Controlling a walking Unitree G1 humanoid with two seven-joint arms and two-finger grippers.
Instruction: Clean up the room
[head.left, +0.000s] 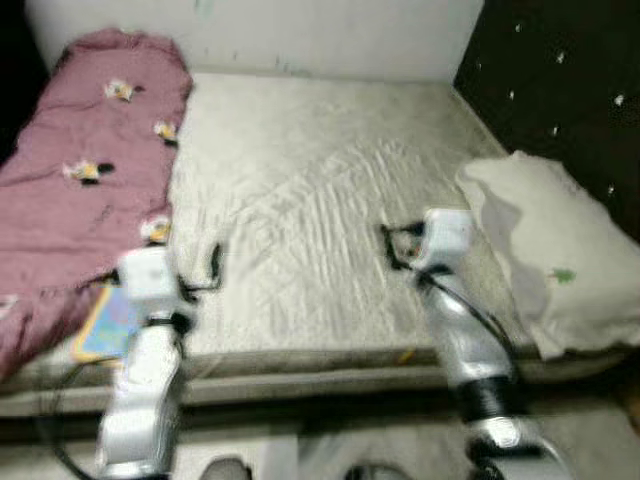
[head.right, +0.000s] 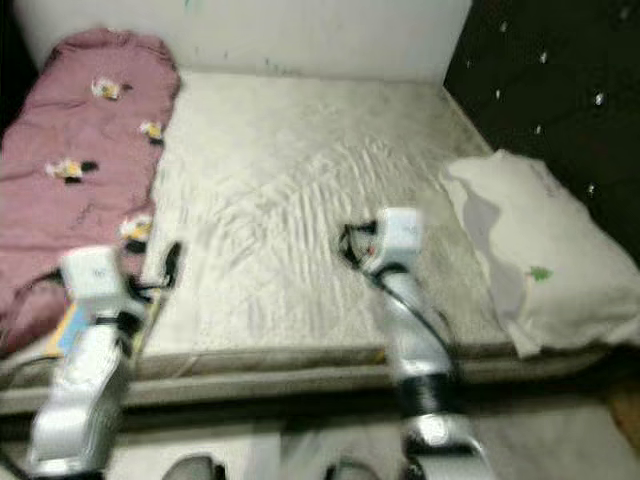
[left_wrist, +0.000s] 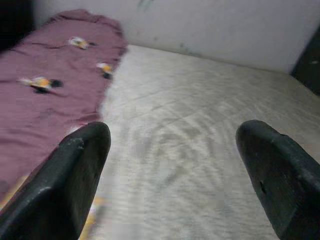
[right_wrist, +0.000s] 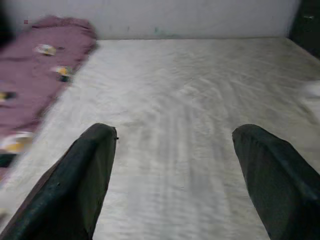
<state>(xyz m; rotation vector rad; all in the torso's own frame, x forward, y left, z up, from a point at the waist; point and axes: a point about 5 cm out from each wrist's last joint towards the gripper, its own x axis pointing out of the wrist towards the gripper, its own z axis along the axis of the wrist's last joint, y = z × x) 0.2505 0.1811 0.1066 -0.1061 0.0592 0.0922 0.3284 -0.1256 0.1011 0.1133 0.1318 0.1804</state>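
Over the wrinkled pale bed, with a pink blanket along its left side and a white pillow at its right, both the left gripper and right gripper hover, fingers spread wide, holding nothing.

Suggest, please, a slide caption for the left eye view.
Both open grippers, left gripper and right gripper, held over wrinkled bed sheet, between pink blanket and white pillow.
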